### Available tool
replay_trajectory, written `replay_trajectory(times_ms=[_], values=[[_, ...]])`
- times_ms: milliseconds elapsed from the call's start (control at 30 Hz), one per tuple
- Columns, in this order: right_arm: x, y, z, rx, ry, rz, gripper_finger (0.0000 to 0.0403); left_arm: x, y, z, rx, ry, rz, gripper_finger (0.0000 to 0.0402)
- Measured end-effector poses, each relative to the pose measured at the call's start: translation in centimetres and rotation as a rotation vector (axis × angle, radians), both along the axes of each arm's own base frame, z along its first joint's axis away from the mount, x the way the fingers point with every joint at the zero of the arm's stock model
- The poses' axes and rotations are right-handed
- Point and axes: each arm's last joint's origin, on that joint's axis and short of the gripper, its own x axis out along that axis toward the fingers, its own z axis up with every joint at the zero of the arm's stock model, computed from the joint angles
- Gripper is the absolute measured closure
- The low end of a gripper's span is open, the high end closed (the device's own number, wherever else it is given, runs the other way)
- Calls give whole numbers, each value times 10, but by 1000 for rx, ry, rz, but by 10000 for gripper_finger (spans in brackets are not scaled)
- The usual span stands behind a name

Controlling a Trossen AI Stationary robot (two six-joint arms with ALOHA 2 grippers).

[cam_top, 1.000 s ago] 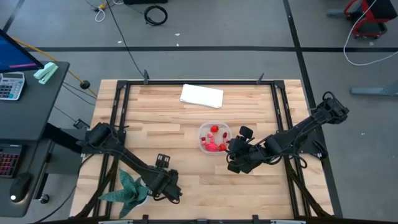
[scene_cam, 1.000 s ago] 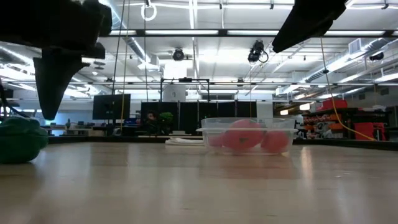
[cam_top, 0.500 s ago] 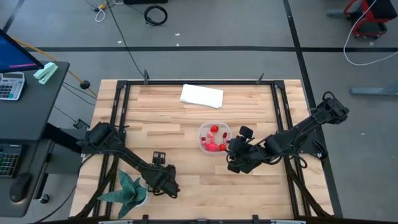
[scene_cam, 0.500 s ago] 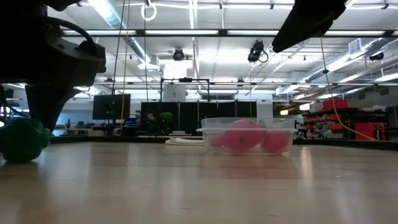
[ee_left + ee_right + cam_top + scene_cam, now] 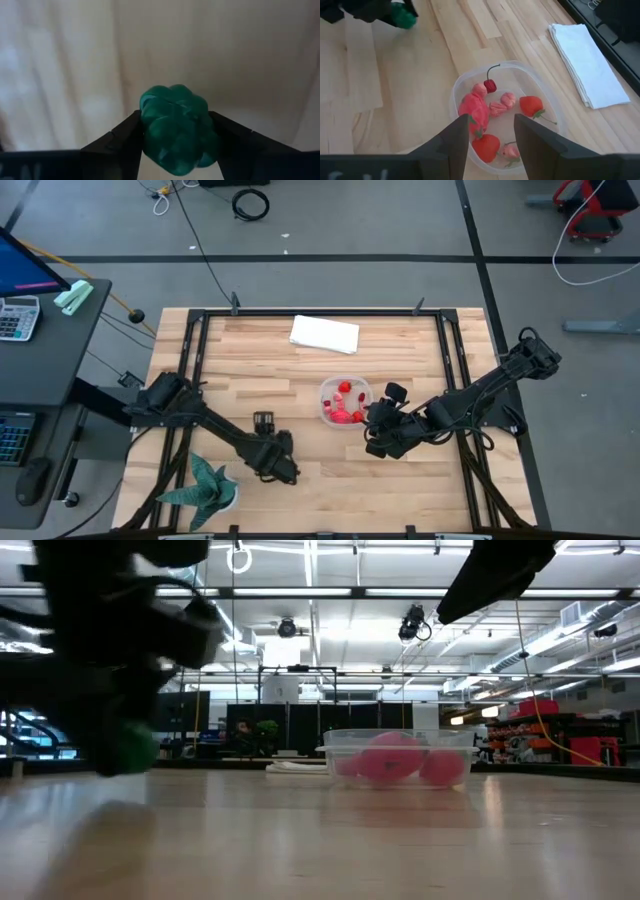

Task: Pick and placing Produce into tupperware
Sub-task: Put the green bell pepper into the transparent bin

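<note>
The green produce piece (image 5: 175, 129) sits between the fingers of my left gripper (image 5: 277, 463), near the table's near edge, right of the teal plant. In the low view the green piece (image 5: 130, 750) hangs under the dark gripper. It shows far off in the right wrist view (image 5: 403, 15) as well. The clear tupperware (image 5: 345, 402) stands mid-table, its wall (image 5: 461, 82) around several red and pink produce bits and one larger red piece (image 5: 472, 110). My right gripper (image 5: 490, 145) is open and hovers at the tupperware's near right side (image 5: 378, 430). My left gripper pinches the green piece (image 5: 150, 125) between its two fingers, one finger (image 5: 122, 137) on each side of it. The fingers come from above, and the piece (image 5: 132, 755) hangs below them, lifted clear of the table.
A white folded cloth (image 5: 324, 333) lies near the far edge. The spiky teal plant (image 5: 205, 485) stands at the near left corner, close to my left arm. Bare wood lies between the left gripper and the tupperware. A black frame (image 5: 193, 350) edges the table.
My left gripper, shut on the green piece, has moved away from the plant toward the far edge and slightly toward the table's right. The green piece, first resting on the table, is now lifted clear. My right arm has kept still.
</note>
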Motion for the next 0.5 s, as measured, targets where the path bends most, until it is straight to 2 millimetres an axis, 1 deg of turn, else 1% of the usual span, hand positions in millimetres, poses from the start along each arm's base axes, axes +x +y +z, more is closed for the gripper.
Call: replay_trajectory(times_ms=[67, 133, 233, 300, 367, 500], values=[[0, 0, 0, -4, 2, 3, 238, 10, 6, 8, 41, -46, -12, 194], [0, 0, 0, -4, 2, 3, 238, 22, 13, 18, 111, -102, -44, 183], [0, 0, 0, -5, 2, 3, 238, 42, 28, 34, 228, -180, -89, 166], [0, 0, 0, -5, 2, 4, 238, 59, 42, 46, 272, -239, -101, 165], [0, 0, 0, -5, 3, 4, 238, 76, 58, 56, 279, -296, -86, 174], [0, 0, 0, -5, 3, 4, 238, 110, 93, 73, 231, -495, -41, 193]])
